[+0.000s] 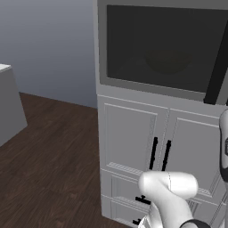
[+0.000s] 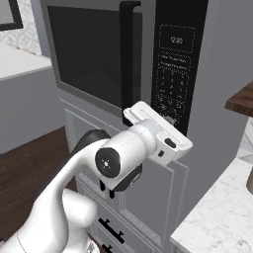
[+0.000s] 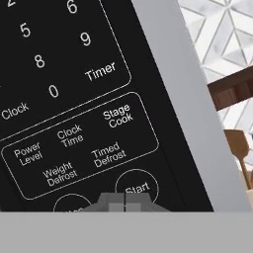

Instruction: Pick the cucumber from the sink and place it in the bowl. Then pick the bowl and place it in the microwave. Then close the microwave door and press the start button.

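Observation:
The microwave [image 1: 133, 89] is built in above grey cabinets, and the microwave door [image 1: 164, 44] stands shut with its dark window facing me. Behind the glass is a dim rounded shape, the bowl. The cucumber and the sink are out of view. My gripper [image 3: 124, 201] is shut with its tips pressed together at the black control panel [image 2: 175, 59], right on the round Start button [image 3: 137, 187]. In the right base view my white hand [image 2: 158, 131] leans against the panel's lower end, beside the tall black door handle [image 2: 129, 54].
Panelled grey cabinets with black handles [image 1: 153, 153] stand below the microwave. A marble counter [image 2: 217, 217] and a wooden shelf [image 2: 242, 99] lie to the right, with a wooden spatula [image 3: 237, 148] beyond. A grey island [image 1: 6, 102] stands at the left over the dark wood floor.

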